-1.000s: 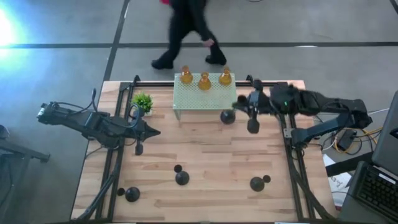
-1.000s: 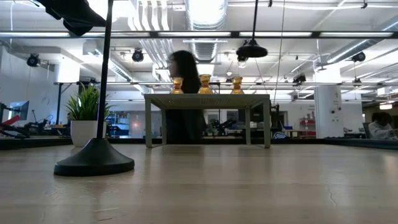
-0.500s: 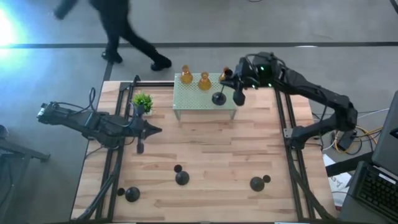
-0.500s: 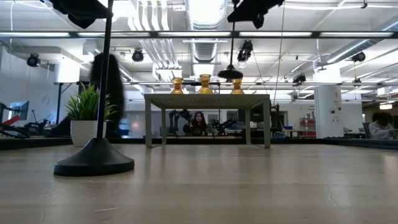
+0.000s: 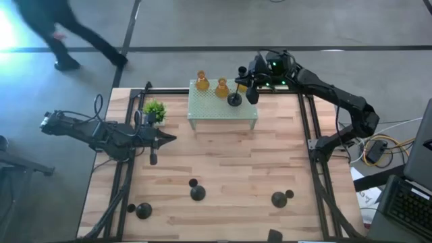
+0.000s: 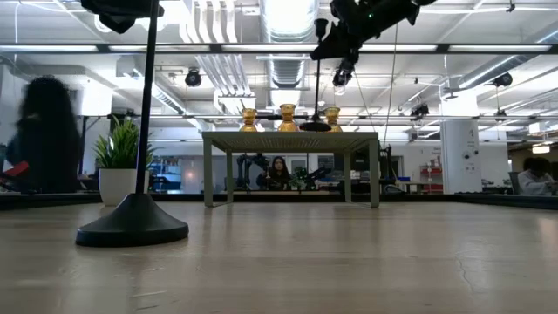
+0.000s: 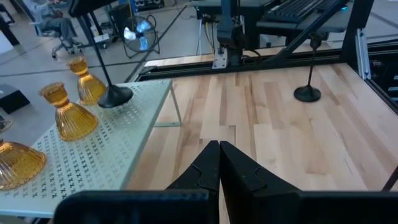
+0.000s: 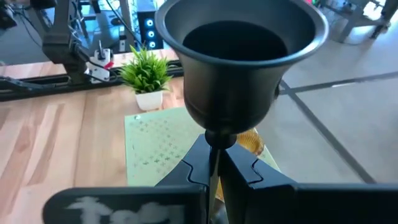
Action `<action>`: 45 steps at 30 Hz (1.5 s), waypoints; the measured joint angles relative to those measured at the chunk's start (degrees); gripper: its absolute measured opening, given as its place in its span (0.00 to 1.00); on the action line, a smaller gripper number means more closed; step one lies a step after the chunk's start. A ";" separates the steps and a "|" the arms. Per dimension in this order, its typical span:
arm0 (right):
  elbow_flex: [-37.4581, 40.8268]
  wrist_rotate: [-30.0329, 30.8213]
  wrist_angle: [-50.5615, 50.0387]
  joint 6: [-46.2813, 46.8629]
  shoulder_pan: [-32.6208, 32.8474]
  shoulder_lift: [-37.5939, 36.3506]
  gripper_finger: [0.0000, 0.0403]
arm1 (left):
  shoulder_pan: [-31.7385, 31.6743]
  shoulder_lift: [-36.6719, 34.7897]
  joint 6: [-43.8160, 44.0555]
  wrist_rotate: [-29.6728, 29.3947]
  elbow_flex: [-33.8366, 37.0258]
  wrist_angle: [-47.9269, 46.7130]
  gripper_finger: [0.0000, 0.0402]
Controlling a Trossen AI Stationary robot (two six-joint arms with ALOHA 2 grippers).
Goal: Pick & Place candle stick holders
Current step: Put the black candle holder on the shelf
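Observation:
My right gripper (image 5: 248, 82) is shut on a slim black holder (image 6: 317, 78) over the mint-green stand (image 5: 223, 108) at the table's far side. Three amber holders (image 7: 65, 112) stand on the stand's top. Three more black holders stand on their bases on the table: front left (image 5: 143, 210), middle (image 5: 196, 193) and front right (image 5: 278, 199). My left gripper (image 5: 169, 140) is shut and empty above the table's left part, pointing toward the right edge; its fingers also show in the left wrist view (image 7: 219, 168). My right gripper pinches the black holder's thin stem (image 8: 213, 152) between its two fingers, just under the cup top (image 8: 239, 56). The fingers come from the table's right and lie across the stem. The holder leans a little, and its round base (image 7: 115, 96) meets the stand's top beside the amber holders.
A small green potted plant (image 5: 154, 110) stands left of the stand. Black frame rails run along the table's left (image 5: 125, 175) and right (image 5: 317, 182) sides. A person (image 5: 61, 34) walks on the floor beyond the far left corner.
My right gripper has carried the black holder from in front of the stand's right end toward the far edge and left, over the stand, and down; the base has come down onto the stand's top. The person has walked leftward behind the table.

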State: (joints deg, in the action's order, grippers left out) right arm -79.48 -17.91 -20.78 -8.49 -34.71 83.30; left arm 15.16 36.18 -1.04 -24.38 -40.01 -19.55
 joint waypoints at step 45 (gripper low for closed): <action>0.00 -0.18 0.48 -0.14 -2.44 2.10 0.02 | -0.02 0.00 0.07 0.07 0.00 0.70 0.03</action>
State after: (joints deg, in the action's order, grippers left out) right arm -79.48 -18.09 -20.30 -8.63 -37.15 85.41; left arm 15.14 36.18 -0.97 -24.32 -40.01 -18.85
